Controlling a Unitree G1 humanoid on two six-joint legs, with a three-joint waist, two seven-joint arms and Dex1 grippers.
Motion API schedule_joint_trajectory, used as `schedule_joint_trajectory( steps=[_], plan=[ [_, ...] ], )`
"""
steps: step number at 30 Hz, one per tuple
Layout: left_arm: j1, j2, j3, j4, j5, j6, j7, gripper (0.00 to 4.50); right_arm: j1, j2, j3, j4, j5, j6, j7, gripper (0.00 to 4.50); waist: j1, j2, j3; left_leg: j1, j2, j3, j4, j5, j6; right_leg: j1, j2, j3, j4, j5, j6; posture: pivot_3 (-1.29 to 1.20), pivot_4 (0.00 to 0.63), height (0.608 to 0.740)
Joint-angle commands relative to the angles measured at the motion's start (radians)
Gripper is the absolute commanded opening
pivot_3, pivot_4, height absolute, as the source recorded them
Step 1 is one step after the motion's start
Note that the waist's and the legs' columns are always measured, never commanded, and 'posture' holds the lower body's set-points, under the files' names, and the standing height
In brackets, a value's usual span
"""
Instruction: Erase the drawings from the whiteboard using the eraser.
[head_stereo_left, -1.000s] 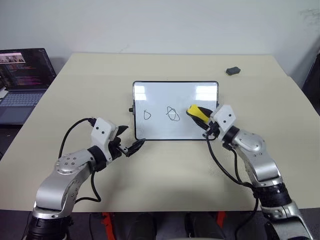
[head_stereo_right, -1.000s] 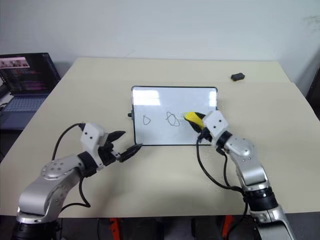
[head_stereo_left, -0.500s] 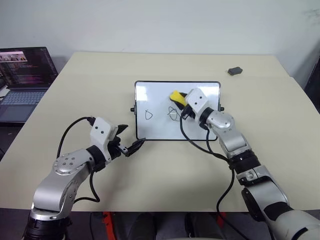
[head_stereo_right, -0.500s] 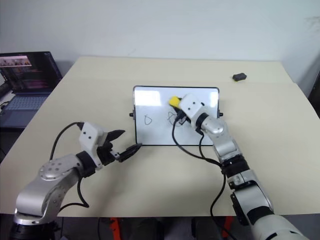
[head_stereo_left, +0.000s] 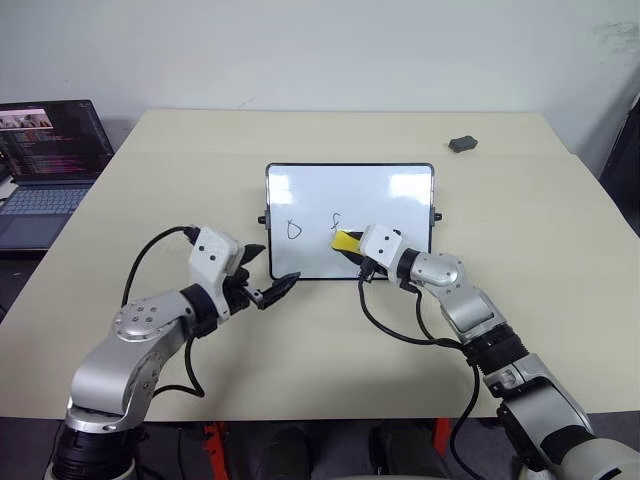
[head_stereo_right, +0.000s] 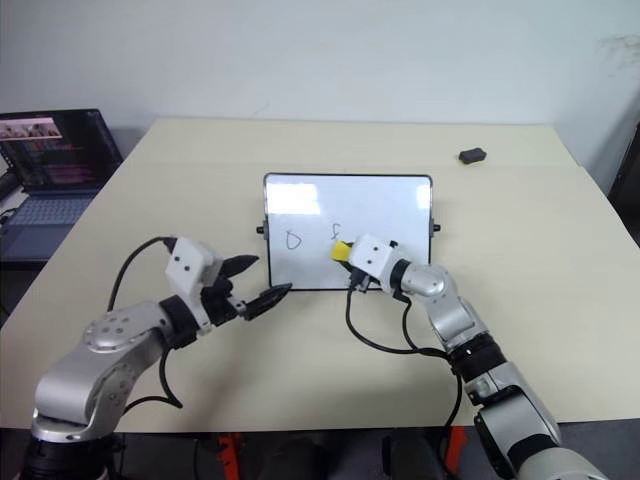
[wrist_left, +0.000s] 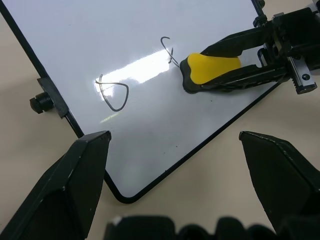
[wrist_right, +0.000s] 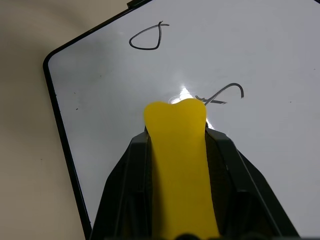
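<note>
Nearest to us, our left gripper (head_stereo_left: 262, 283) hovers above the beige table (head_stereo_left: 330, 350) just off the near left corner of the whiteboard (head_stereo_left: 400, 200); its two black fingers (wrist_left: 75, 190) stand wide apart with nothing between them, and they point toward the board's near edge without touching it. Just beyond, our right gripper (head_stereo_left: 352, 250) reaches in over the board's near edge, its jaws clamped on the eraser (head_stereo_left: 346, 241), which they grip by its two long sides so that the yellow front end projects past the fingertips. The eraser sits on the lower middle of the white surface, with its dark underside against the board as seen in the left wrist view. Directly ahead of the eraser's tip lies a partial mark (wrist_right: 225, 94), a thin hooked stroke with a short scribble at its base, touching or almost touching the yellow end. To the left of it, well clear of the eraser, the small loop (head_stereo_left: 294, 230) is intact. The whiteboard lies flat at the middle of the table, long side toward us, with black knobs (head_stereo_left: 262, 219) at mid-height on its frame. Farther away, near the far right edge of the table, rests a small dark grey lump (head_stereo_left: 462, 144). Off the far left side of the table stands an open laptop (head_stereo_left: 45, 150) with a lit screen.
</note>
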Motion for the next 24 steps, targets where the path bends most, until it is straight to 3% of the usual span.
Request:
schedule_joint_trajectory(
  steps=[1, 5, 11, 24],
  plan=[
    [-0.004, 0.008, 0.014, -0.04, -0.004, -0.005, 0.005, 4.5, -0.039, 0.012, -0.067, 0.001, 0.053, -0.028, -0.004, 1.11, 0.0, 0.0, 0.0, 0.0, 0.0, 0.0, 0.0, 0.0, 0.0, 0.0, 0.0, 0.0, 0.0, 0.0, 0.0, 0.0, 0.15, 0.74],
    [0.0, 0.01, 0.02, -0.048, -0.006, 0.002, 0.009, 4.5, -0.132, 0.068, -0.146, 0.02, 0.114, -0.031, -0.064, 1.11, -0.002, 0.001, 0.001, -0.003, 0.0, 0.0, 0.0, 0.0, 0.0, -0.004, 0.0, 0.0, 0.0, 0.0, 0.0, 0.0, 0.15, 0.74],
    [0.016, 0.005, 0.016, -0.07, -0.01, 0.009, 0.019, 4.5, -0.241, 0.097, -0.14, 0.235, 0.042, -0.077, -0.147, 1.11, -0.001, 0.001, 0.001, -0.004, 0.001, 0.001, -0.002, 0.0, 0.0, -0.004, 0.0, 0.0, -0.003, -0.001, -0.001, 0.0, 0.15, 0.74],
    [0.033, 0.006, 0.029, -0.088, -0.02, 0.017, 0.034, 4.5, -0.067, 0.015, 0.034, 0.225, -0.082, -0.042, 0.02, 1.1, -0.001, 0.0, -0.001, 0.002, 0.0, 0.0, -0.001, 0.0, 0.0, 0.002, 0.0, 0.0, 0.0, 0.0, -0.001, 0.0, 0.15, 0.74]
  ],
)
